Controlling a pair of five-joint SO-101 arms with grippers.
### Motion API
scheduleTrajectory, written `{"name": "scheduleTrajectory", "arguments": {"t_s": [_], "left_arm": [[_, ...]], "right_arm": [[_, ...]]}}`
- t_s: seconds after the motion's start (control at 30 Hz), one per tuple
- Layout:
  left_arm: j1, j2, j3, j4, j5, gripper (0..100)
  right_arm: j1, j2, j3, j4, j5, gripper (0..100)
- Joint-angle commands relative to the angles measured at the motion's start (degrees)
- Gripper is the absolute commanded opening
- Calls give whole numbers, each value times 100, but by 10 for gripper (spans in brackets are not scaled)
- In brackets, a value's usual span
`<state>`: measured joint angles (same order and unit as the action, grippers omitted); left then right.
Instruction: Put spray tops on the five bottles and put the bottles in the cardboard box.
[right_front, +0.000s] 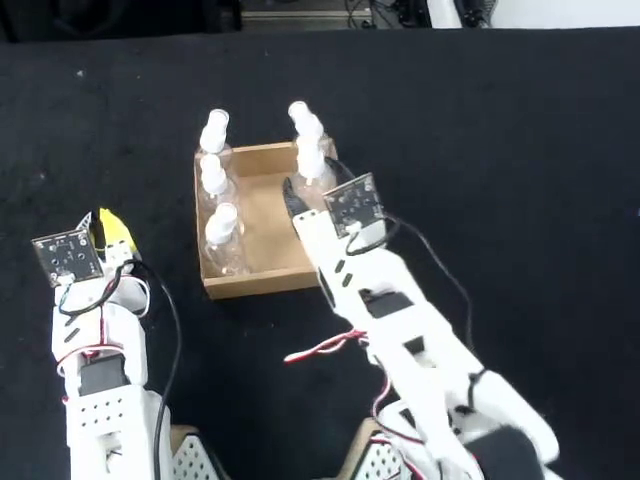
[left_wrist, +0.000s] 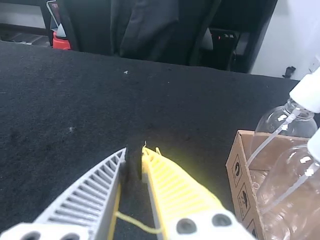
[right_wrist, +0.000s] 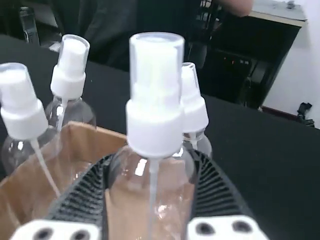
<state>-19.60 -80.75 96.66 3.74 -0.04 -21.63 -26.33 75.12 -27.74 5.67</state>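
The cardboard box (right_front: 252, 282) sits mid-table. Three clear bottles with white spray tops stand along its left wall (right_front: 222, 228), and another stands at its far right corner (right_front: 300, 118). My right gripper (right_front: 306, 192) is shut on a further capped bottle (right_front: 313, 165), upright inside the box's right side. In the right wrist view the black fingers (right_wrist: 85, 195) clamp that bottle (right_wrist: 150, 185), with other bottles behind it (right_wrist: 195, 112) and beside it (right_wrist: 69, 70). I cannot tell whether it rests on the box floor. My left gripper (right_front: 108, 226) (left_wrist: 134, 152) is shut on nothing over the cloth left of the box (left_wrist: 244, 175).
A black cloth (right_front: 500, 150) covers the table, with free room on both sides of the box. The right arm's cables (right_front: 320, 350) hang just in front of the box. Dark chairs and furniture (left_wrist: 150, 25) stand beyond the far edge.
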Motion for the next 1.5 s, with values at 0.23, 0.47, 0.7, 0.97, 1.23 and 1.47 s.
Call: {"name": "scheduleTrajectory", "arguments": {"t_s": [0.23, 0.47, 0.7, 0.97, 1.23, 1.47], "left_arm": [[-13, -9, 127, -70, 9, 40], [-13, -9, 127, -70, 9, 40], [-13, -9, 127, -70, 9, 40], [-40, -9, 127, -70, 9, 40], [-4, -62, 127, 123, 9, 40], [-4, -62, 127, 132, 0, 40]], "right_arm": [[-53, 1024, 110, -1609, -273, 47], [-79, 1455, 75, -1609, -255, 47], [-202, 1490, 92, -1574, -299, 47], [-185, 1490, 136, -1556, -299, 47], [-193, 1490, 145, -1275, -299, 47], [-202, 1490, 145, -1275, -299, 47]]}}
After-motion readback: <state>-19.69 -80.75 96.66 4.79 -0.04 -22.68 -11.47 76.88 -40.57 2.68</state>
